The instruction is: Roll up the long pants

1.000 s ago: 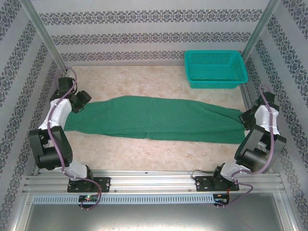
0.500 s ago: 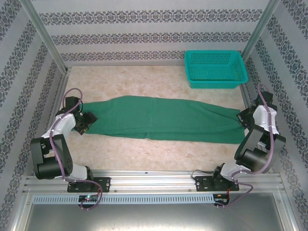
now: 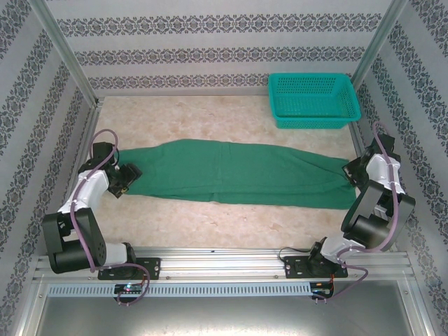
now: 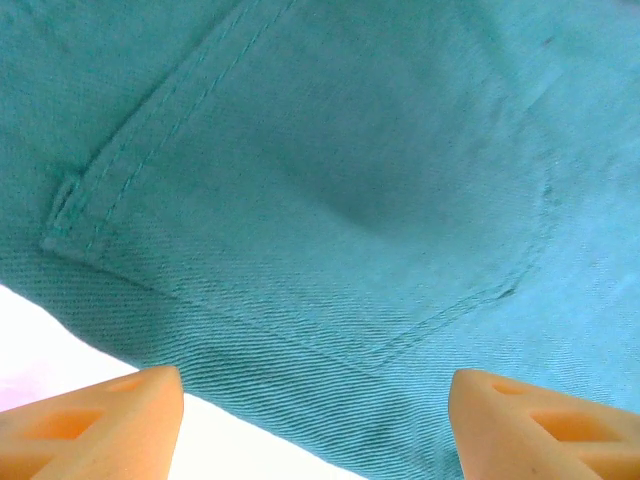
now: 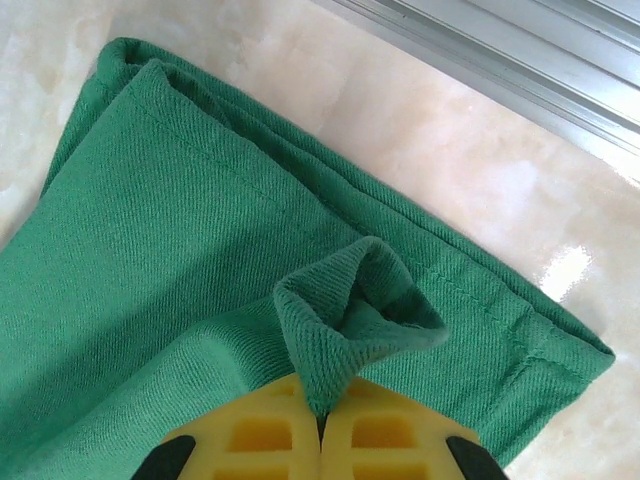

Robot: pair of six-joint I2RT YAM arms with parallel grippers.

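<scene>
The long pants (image 3: 231, 171) lie flat across the middle of the table (image 3: 210, 231). They are folded leg on leg, with the waist end near the left edge and the hems near the right edge. The left gripper (image 3: 127, 178) hangs over the waist end with its jaws well apart and nothing between them. Its wrist camera shows the orange fingers (image 4: 110, 410) on either side of a stitched back pocket (image 4: 330, 190), with a strip of bare table just beside the cloth edge. The right gripper (image 5: 322, 425) is closed tight on a small peak of cloth close to the hem (image 5: 480, 300), lifting a pucker while the rest of the leg lies flat. The step in hand looks like starting the roll from one end. To do it well, whichever end leads should have both layers caught together and turned squarely along the length, so the roll does not skew. A one-corner pinch like this may drag the hem askew. There is open table on the near and far sides of the pants. The teal mesh basket (image 3: 315, 120) sits well apart in the far right corner, and both arms are working close to the side frames.
</scene>
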